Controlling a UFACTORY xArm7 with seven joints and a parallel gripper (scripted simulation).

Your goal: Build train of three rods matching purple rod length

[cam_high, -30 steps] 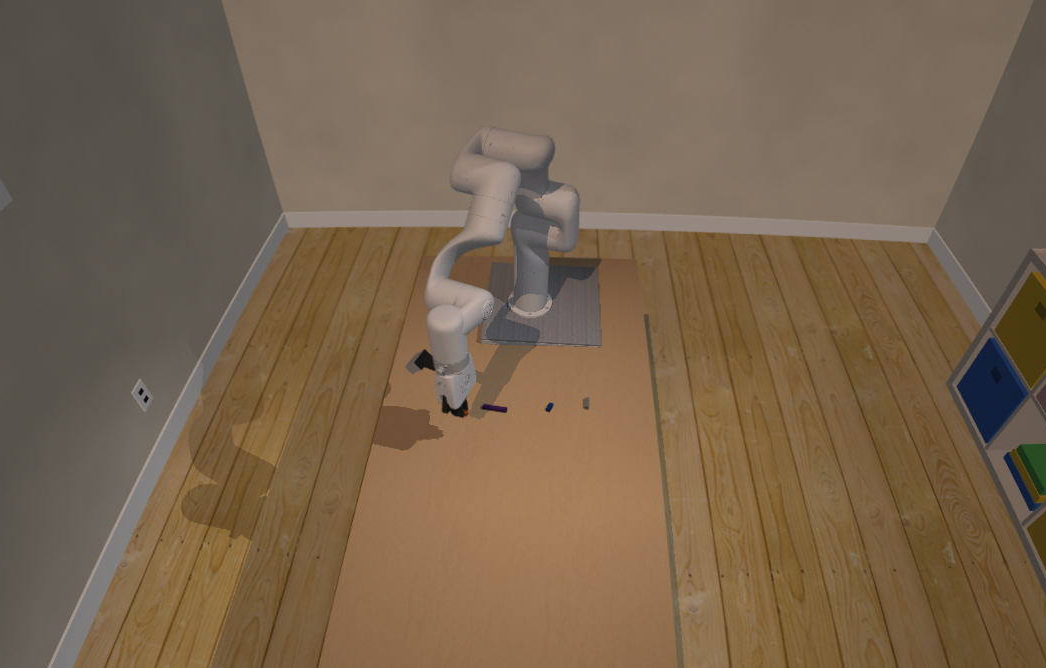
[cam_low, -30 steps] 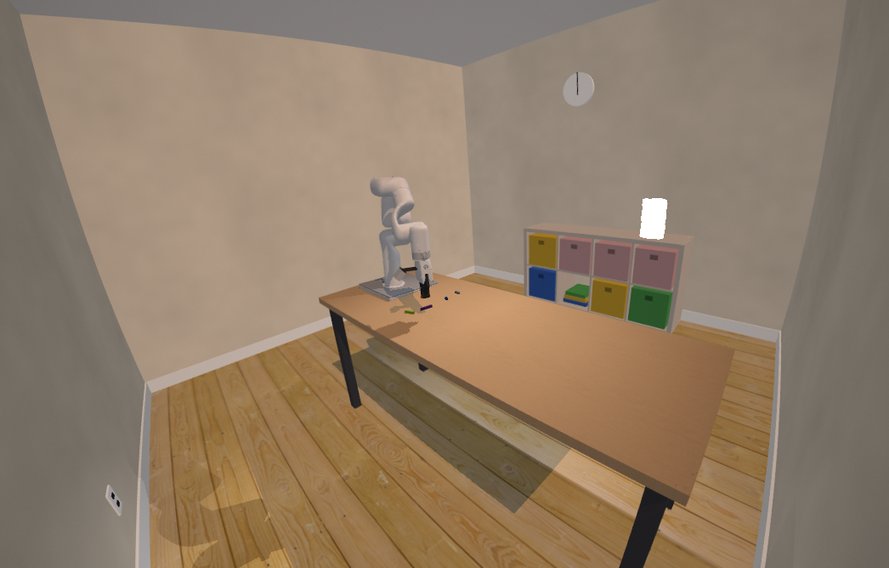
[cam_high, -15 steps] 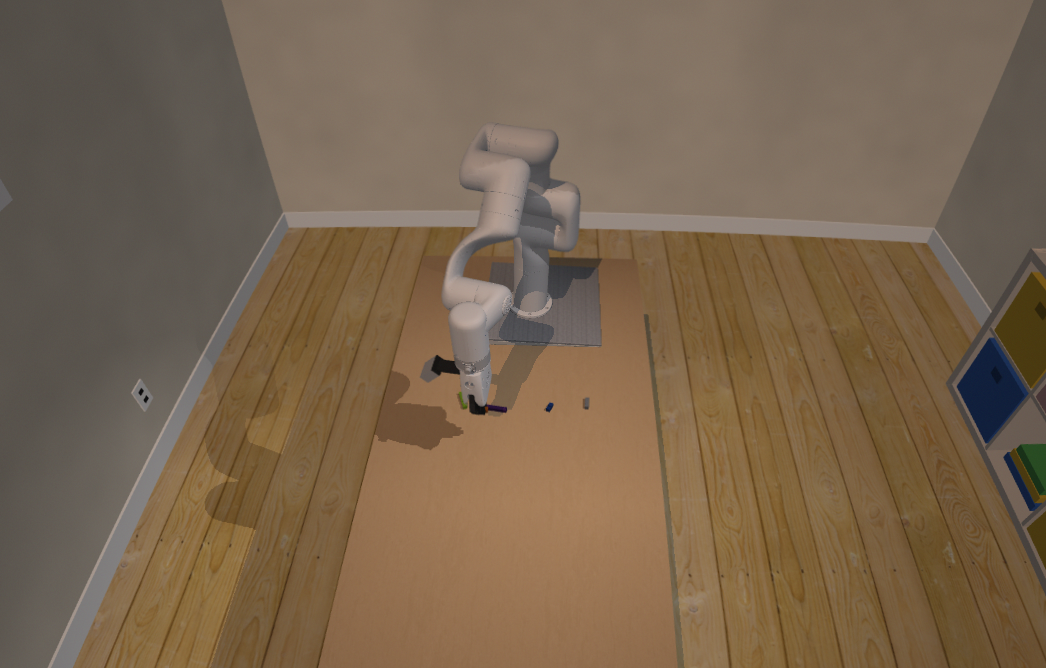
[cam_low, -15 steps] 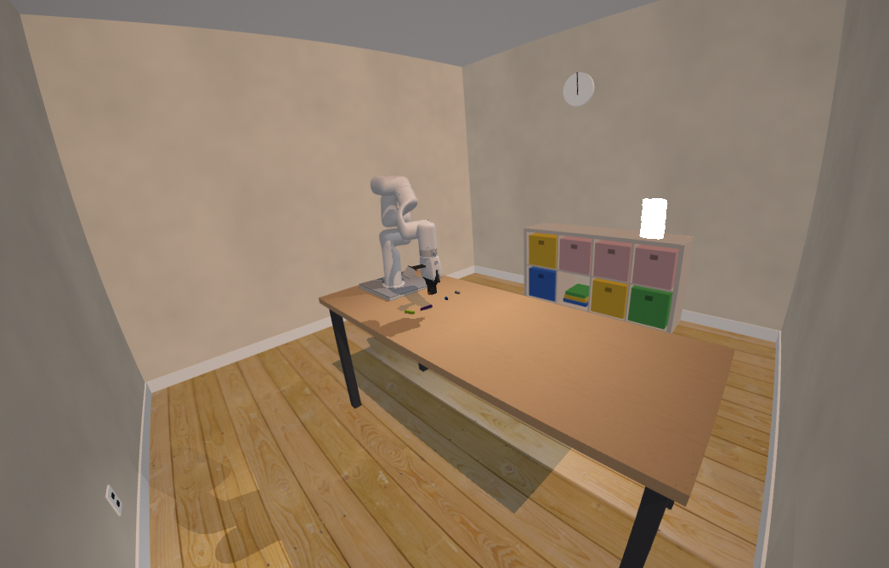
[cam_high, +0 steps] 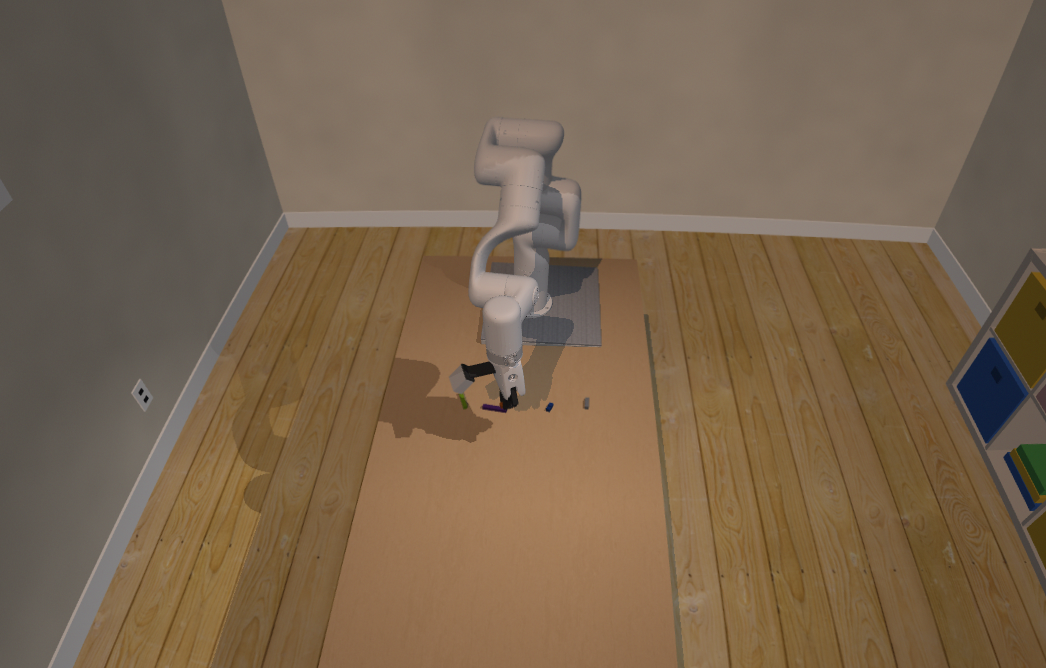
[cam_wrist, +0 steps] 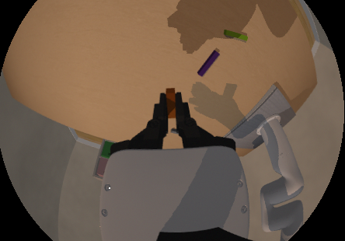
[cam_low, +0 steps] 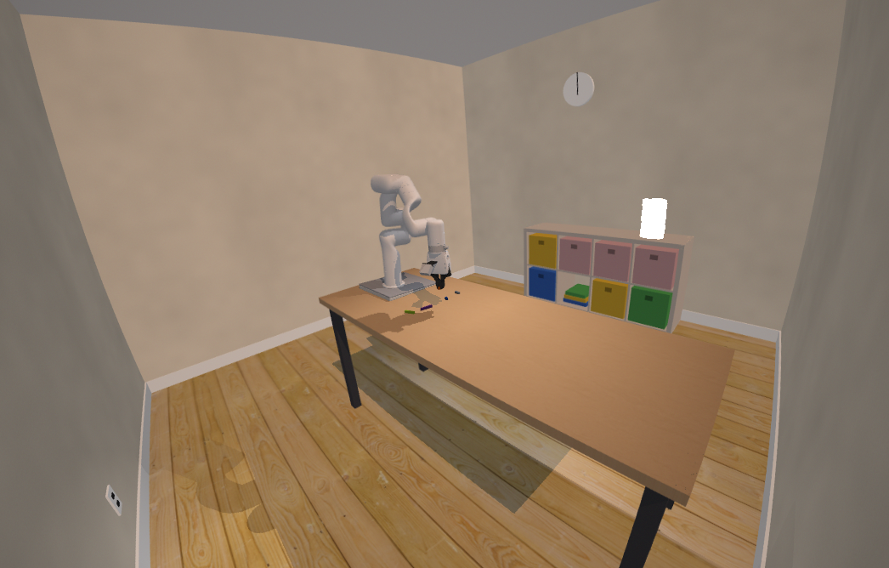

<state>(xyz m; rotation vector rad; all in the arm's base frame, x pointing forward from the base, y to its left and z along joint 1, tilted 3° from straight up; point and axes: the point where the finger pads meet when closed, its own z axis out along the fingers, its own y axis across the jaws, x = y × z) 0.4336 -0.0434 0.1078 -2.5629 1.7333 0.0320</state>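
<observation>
My gripper (cam_wrist: 171, 101) is shut on an orange rod (cam_wrist: 171, 100), held above the table; in the top view the gripper (cam_high: 509, 401) hangs just right of the purple rod (cam_high: 494, 407). The purple rod (cam_wrist: 209, 63) lies flat on the table, and a lime rod (cam_wrist: 235, 35) lies beyond it in shadow; the lime rod also shows in the top view (cam_high: 462, 401). A blue rod (cam_high: 549, 406) and a grey rod (cam_high: 586, 403) lie further right in a rough row. In the exterior view the gripper (cam_low: 439, 281) is above the purple rod (cam_low: 426, 307) and the lime rod (cam_low: 409, 310).
The arm's grey base plate (cam_high: 548, 315) sits behind the rods. The table's left edge runs close to the lime rod. A shelf with coloured boxes (cam_low: 603, 273) stands on the floor far off to the right.
</observation>
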